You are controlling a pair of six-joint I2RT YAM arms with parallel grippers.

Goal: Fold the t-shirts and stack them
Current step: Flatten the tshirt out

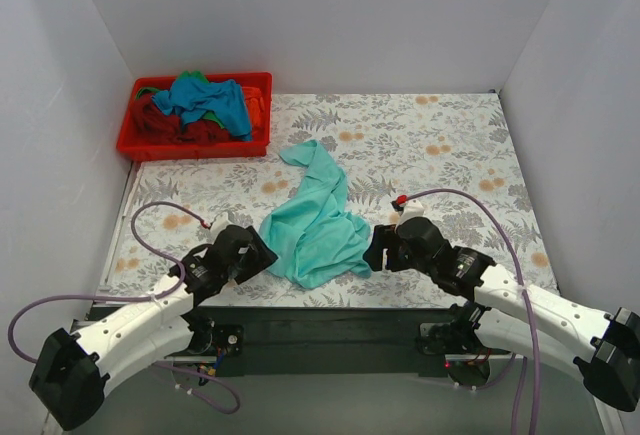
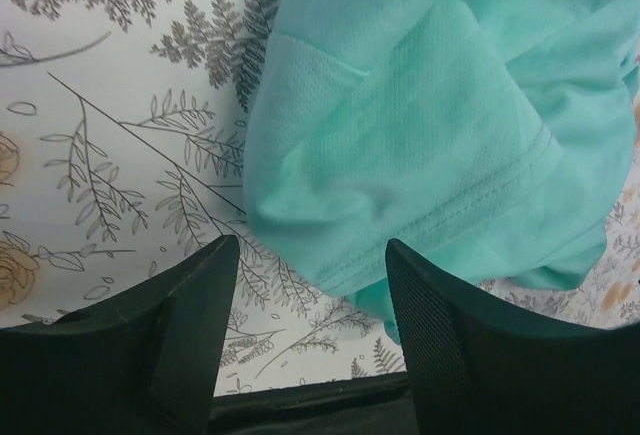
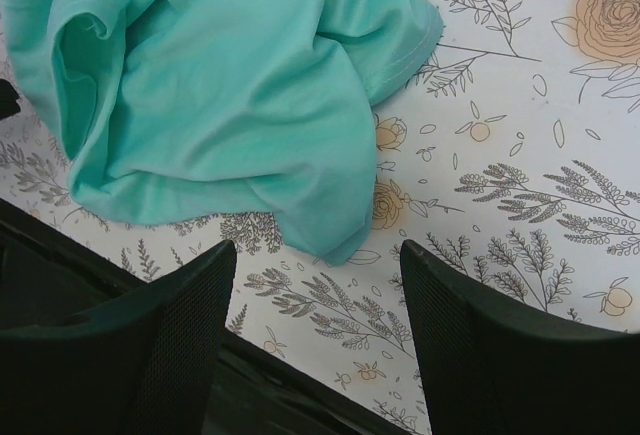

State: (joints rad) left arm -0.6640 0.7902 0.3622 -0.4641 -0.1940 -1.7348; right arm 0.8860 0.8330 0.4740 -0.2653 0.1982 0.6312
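Observation:
A mint-teal t-shirt point(image 1: 316, 221) lies crumpled on the floral tablecloth near the front middle. My left gripper point(image 1: 262, 252) is open at its left hem, which shows in the left wrist view point(image 2: 420, 125) just beyond the fingertips. My right gripper point(image 1: 375, 252) is open at its right edge; the shirt also shows in the right wrist view point(image 3: 220, 95) ahead of the fingers, apart from them. Other t-shirts, blue point(image 1: 213, 100), dark red point(image 1: 160, 120), green and orange, are piled in the red bin point(image 1: 190, 146).
The red plastic bin stands at the back left corner. White walls enclose the table on three sides. The black front edge point(image 1: 330, 317) of the table runs just behind both grippers.

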